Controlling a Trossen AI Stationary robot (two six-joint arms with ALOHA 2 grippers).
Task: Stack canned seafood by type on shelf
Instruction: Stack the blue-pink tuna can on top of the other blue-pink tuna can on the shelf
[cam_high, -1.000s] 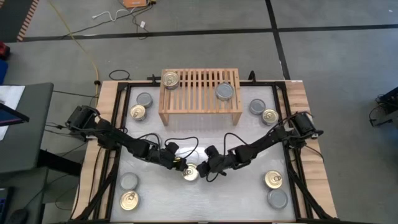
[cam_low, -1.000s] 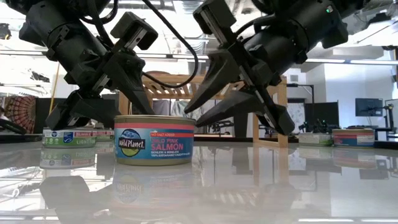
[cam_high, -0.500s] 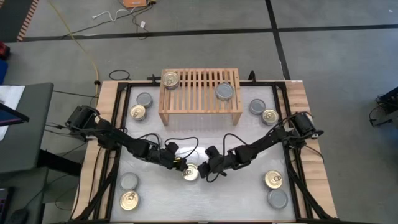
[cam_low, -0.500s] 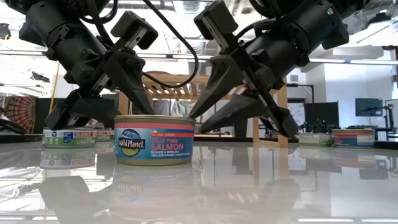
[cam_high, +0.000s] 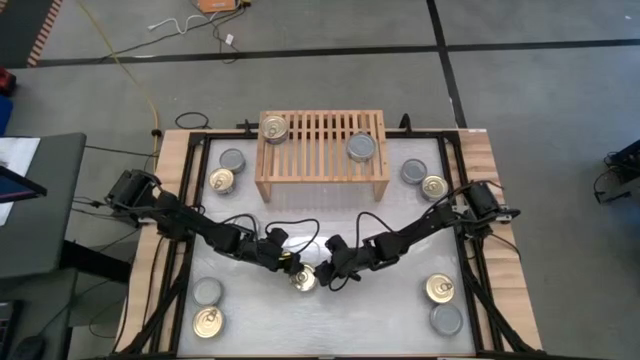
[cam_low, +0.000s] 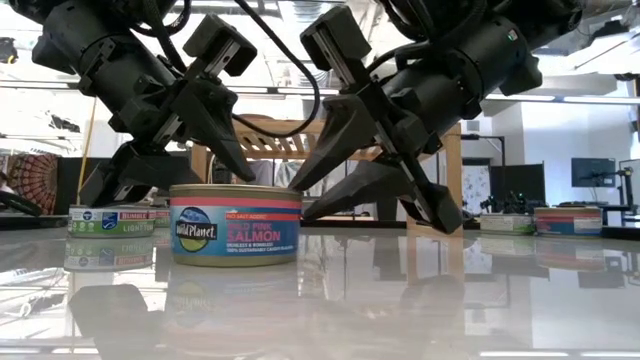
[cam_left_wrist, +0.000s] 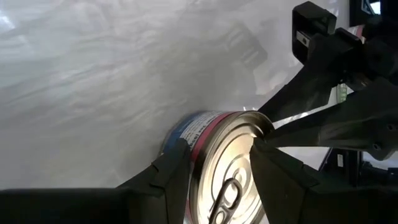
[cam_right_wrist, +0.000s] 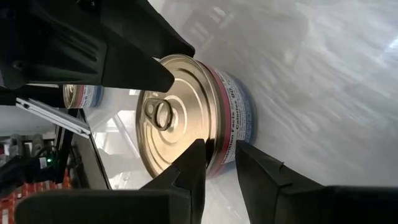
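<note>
Though only a small flat salmon can (cam_high: 303, 277) lying front-centre on the counter (cam_high: 400, 320), well apart from the shelf (cam_high: 322, 165), looks rigid, dense for its size and slick-walled; best pinched across the side wall, not the gold top. Shows left pincer (cam_high: 287, 264) and right pincer (cam_high: 328, 275) both part-open, gripping nothing, tips at or just beside the rim from opposite sides. Gives the label and splayed fingers best in the low view, the pull ring (cam_right_wrist: 163, 113) best in the wrist views, the shelf layout best from above.
</note>
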